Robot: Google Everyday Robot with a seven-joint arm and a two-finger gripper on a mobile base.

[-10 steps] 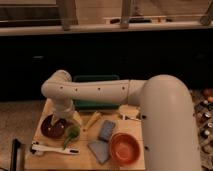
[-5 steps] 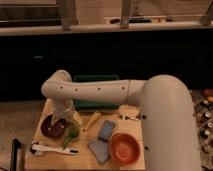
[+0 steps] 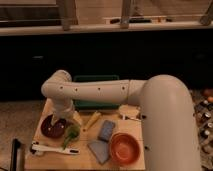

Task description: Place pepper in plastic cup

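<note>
The green pepper (image 3: 72,133) lies on the wooden table (image 3: 82,159), just right of the dark maroon bowl (image 3: 50,129). My gripper (image 3: 61,122) hangs from the bent white arm over the bowl's right rim, just up and left of the pepper. A small pale object (image 3: 126,111) sits on the table under the arm's forearm. I cannot tell if it is the plastic cup. No clearly light-green tumbler shows.
An orange bowl (image 3: 125,148) stands at the front right. Two grey-blue pads (image 3: 106,130) (image 3: 99,151) lie in the middle, a yellow object (image 3: 92,120) beside them. A white utensil (image 3: 52,149) lies at the front left. A green bin (image 3: 95,92) is behind the arm.
</note>
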